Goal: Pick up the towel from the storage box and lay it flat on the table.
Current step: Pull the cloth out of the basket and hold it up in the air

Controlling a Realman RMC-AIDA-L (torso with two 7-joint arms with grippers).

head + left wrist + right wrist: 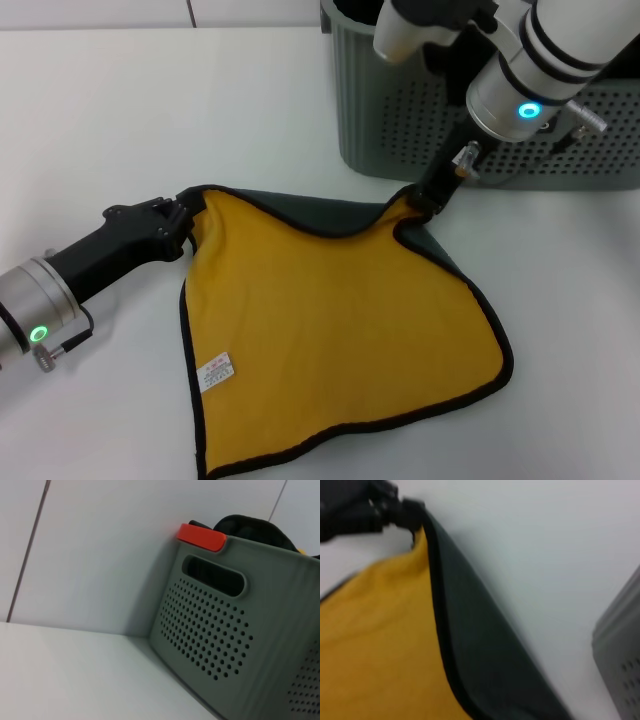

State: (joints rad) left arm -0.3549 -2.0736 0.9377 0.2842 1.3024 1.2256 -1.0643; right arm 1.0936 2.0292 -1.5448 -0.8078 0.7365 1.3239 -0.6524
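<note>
Mustard yellow with black edging is shown by the towel [340, 330]; beyond the right gripper [425, 200], dot perforations pattern the grey-green storage box [400, 120].

Place: looks like a lab or test room; cannot tell more exactly.
Surface: a plain white table [150, 120], smooth and bare of any pattern.
Backdrop: a pale panelled wall [100, 545] with thin dark seams, rising right behind the table.
Props: one perforated grey-green box [240, 630] with an orange tab [201, 537] on its rim.
Furnishings: nothing homely or shop-like shows.
</note>
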